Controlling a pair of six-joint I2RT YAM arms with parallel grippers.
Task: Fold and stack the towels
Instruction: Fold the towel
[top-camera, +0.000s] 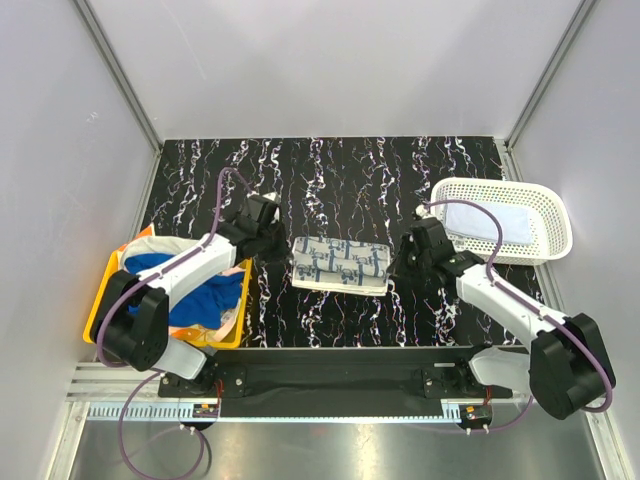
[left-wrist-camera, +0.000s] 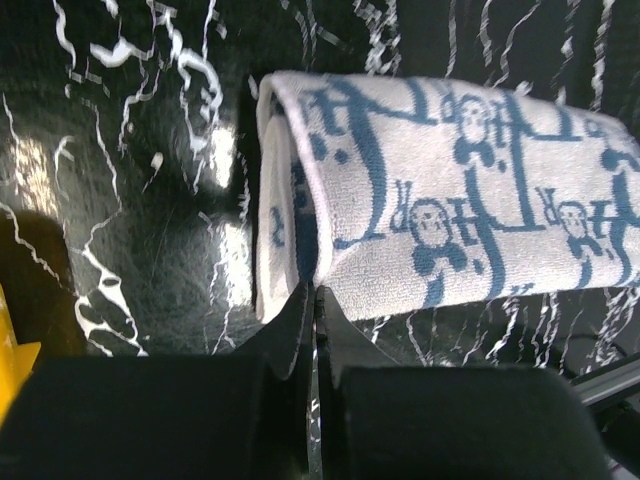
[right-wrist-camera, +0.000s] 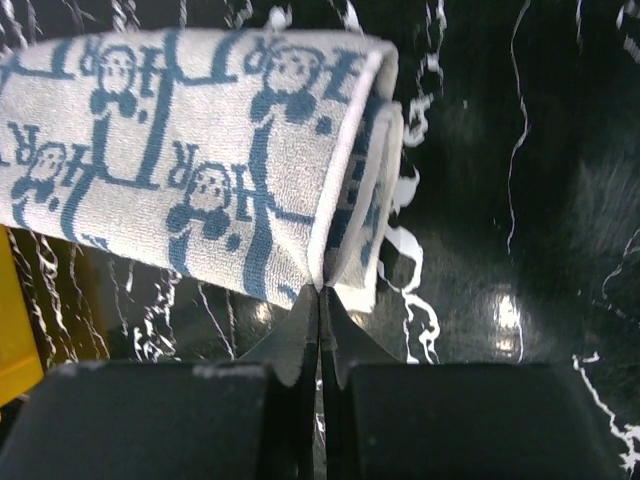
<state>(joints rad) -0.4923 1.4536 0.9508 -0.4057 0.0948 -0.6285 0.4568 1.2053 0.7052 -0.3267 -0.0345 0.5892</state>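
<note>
1. The white, blue-patterned folded cloth towel (top-camera: 340, 264) lies on the black marbled counter (top-camera: 350, 180), between both hands.
2. The left hand (left-wrist-camera: 314, 292) is closed, pinching the towel's left end.
3. The right hand (right-wrist-camera: 320, 290) is closed, pinching its right end.

Folded white towel with blue pattern (left-wrist-camera: 450, 190): right end cut off by the frame in left wrist view, left end cut off in right wrist view. Left gripper (left-wrist-camera: 312, 295) and right gripper (right-wrist-camera: 320, 295) tips are pressed together at its corners; can't tell if cloth is pinched. Yellow plastic bin (top-camera: 105, 280): the left arm covers part of the heap of crumpled towels (top-camera: 210, 300), so the count is unreadable.
</note>
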